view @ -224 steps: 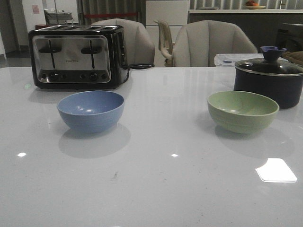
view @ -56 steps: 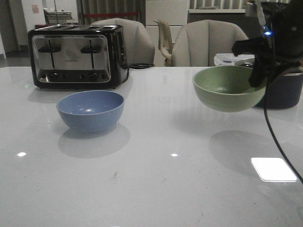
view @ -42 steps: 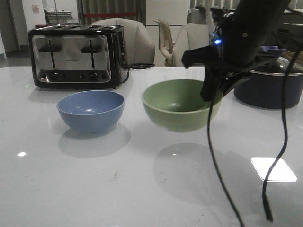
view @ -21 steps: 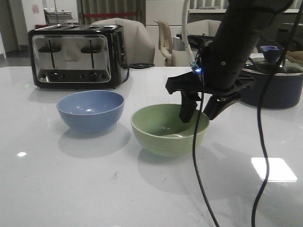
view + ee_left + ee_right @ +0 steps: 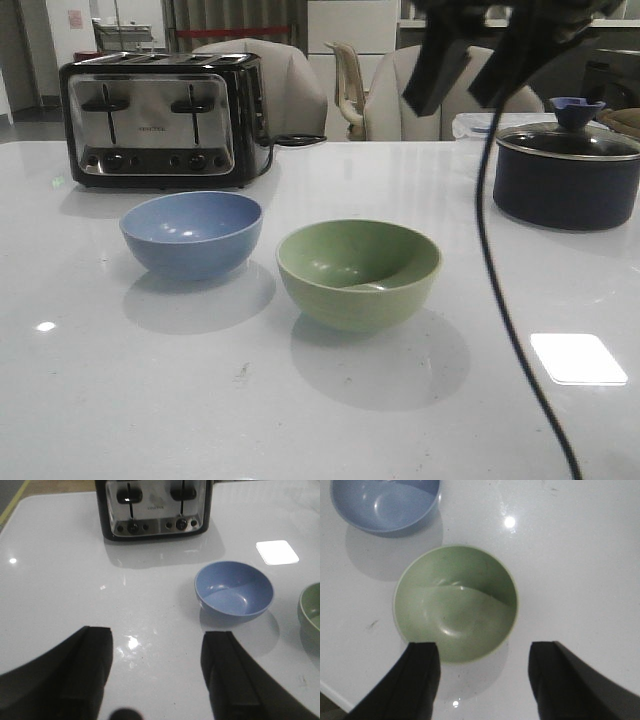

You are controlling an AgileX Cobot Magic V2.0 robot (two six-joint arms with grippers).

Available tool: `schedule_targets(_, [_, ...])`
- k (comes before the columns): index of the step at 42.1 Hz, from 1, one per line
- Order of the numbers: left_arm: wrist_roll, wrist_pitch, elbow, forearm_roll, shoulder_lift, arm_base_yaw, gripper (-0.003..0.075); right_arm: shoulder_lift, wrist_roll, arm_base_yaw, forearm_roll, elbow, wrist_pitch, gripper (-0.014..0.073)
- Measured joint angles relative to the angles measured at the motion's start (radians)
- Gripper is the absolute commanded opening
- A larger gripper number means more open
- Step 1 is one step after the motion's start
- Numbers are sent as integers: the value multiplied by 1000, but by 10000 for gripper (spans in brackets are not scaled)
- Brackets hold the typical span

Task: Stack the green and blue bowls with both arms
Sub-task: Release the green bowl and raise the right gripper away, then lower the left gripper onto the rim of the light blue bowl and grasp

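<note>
Flanking both empty, spread pincers, toaster and seemingly lidded pot stand clear.

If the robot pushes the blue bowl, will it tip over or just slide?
The blue bowl would probably slide, since the table looks glossy and smooth. It seems unlikely to tip, being wide, low and empty. It looks rigid, and probably light.

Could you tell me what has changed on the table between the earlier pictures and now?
The right hand carried the green bowl from beside the navy pot leftward, set it down next to the blue bowl, let go and rose clear, open. The blue bowl, the toaster and the pot stayed where they were. The left hand is open and holds nothing.
</note>
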Motion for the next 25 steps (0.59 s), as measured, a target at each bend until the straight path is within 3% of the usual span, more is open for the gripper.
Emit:
schedule_targets(14, [7,-9,-51,0,271,-97,458,-435,0,0,-10,282,54,503])
schedule_targets(25, [7,-9,-189,0,544,-117,458,-594,-2,0,-10,350,120,503])
